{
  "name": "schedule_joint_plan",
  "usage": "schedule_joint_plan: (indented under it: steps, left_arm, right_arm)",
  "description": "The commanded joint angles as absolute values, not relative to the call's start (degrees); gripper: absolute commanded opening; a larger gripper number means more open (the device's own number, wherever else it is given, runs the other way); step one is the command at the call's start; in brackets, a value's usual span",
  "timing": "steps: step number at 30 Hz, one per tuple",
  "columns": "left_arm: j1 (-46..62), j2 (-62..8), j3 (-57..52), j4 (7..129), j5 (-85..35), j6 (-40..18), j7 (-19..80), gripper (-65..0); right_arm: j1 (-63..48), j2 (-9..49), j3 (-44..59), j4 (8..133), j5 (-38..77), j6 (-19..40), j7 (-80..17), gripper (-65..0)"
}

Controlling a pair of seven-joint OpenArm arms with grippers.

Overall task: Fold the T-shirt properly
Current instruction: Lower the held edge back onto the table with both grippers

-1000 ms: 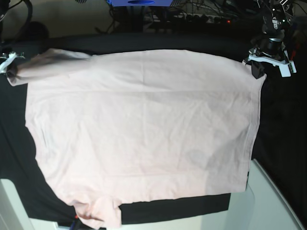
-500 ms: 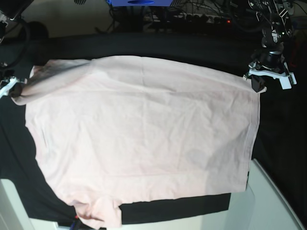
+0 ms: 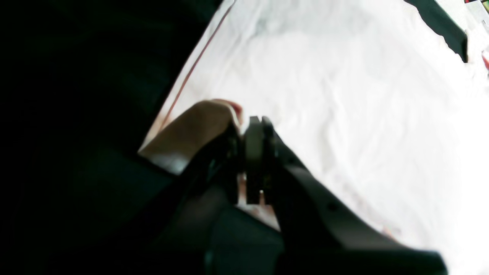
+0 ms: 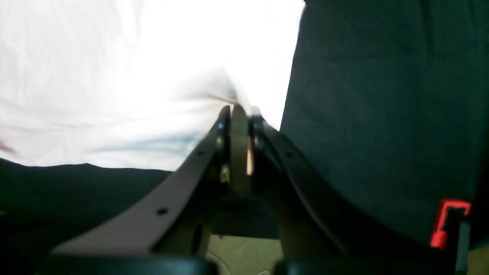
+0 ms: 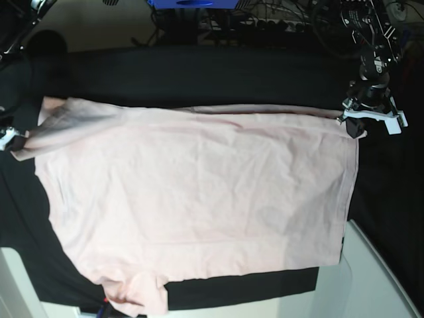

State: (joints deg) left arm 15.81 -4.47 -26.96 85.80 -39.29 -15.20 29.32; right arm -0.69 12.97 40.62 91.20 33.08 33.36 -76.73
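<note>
The pale pink T-shirt (image 5: 199, 199) lies plain side up across the black cloth, its far edge folded over toward me. My left gripper (image 5: 354, 127) is shut on the shirt's far right corner; in the left wrist view the gripper (image 3: 255, 126) pinches a fold of the shirt (image 3: 344, 88). My right gripper (image 5: 16, 141) is shut on the far left corner at the sleeve; in the right wrist view the gripper (image 4: 240, 112) clamps the edge of the shirt (image 4: 133, 76).
A black cloth (image 5: 199, 73) covers the table under the shirt. A white table edge (image 5: 371, 278) shows at the near right and another white edge (image 5: 13, 285) at the near left. Cables and a blue box (image 5: 189, 3) lie behind the table.
Both grippers have moved toward me with the shirt's far corners, pulling the far edge of the shirt nearer. More black cloth shows behind the shirt.
</note>
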Motion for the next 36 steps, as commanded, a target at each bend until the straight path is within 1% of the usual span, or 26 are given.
schedule_joint_plan:
  steps: [1, 5, 7, 9, 12, 14, 18, 25, 28, 31, 36]
  left_arm:
    - [15.34, -5.14, -27.21, 86.29, -39.87, -15.69, 28.09, -65.0]
    - [13.49, -5.14, -27.30, 85.41, -39.87, -15.25, 28.00, -65.0]
    - [12.53, -5.32, -27.30, 84.97, -39.87, -12.70, 27.91, -65.0]
    - [11.38, -5.32, -27.12, 84.62, -39.78, -11.47, 27.91, -65.0]
    - [10.15, -5.58, -26.77, 83.91, -39.78, -11.30, 27.91, -65.0]
    - [9.19, -5.67, -27.03, 83.74, -39.78, -11.21, 27.91, -65.0]
    - [8.13, -6.46, -26.95, 82.24, -39.78, -11.21, 27.91, -65.0]
    - [4.35, -6.90, -26.77, 77.93, -39.25, -11.21, 27.82, -65.0]
    - [3.03, -6.64, -26.68, 77.23, -33.89, -11.21, 27.82, -65.0]
    - [1.19, -5.05, -26.59, 77.32, -28.53, -11.38, 27.82, -65.0]
    - [0.84, -4.44, -26.68, 77.32, -26.86, -11.38, 27.82, -65.0]
  right_arm:
    - [0.75, 14.64, 40.84, 91.65, 34.07, 33.36, -75.74, -65.0]
    - [2.59, 14.73, 40.75, 91.03, 33.98, 33.36, -75.74, -65.0]
    - [3.21, 14.81, 40.75, 91.03, 33.98, 33.27, -75.74, -65.0]
    - [4.09, 14.81, 39.87, 91.03, 33.98, 32.92, -75.91, -65.0]
    - [4.44, 15.52, 36.44, 90.95, 33.98, 29.23, -75.65, -65.0]
    - [4.79, 15.60, 34.24, 90.95, 34.07, 28.18, -74.86, -65.0]
    - [6.20, 15.78, 32.04, 89.36, 34.07, 27.91, -74.07, -65.0]
    - [9.01, 15.96, 31.78, 83.65, 34.07, 27.91, -73.89, -65.0]
    - [9.71, 15.96, 31.60, 83.56, 34.07, 27.91, -73.89, -65.0]
    - [10.68, 15.96, 29.23, 83.21, 33.98, 27.91, -72.40, -65.0]
    - [11.56, 15.87, 27.38, 79.87, 33.98, 27.91, -71.34, -65.0]
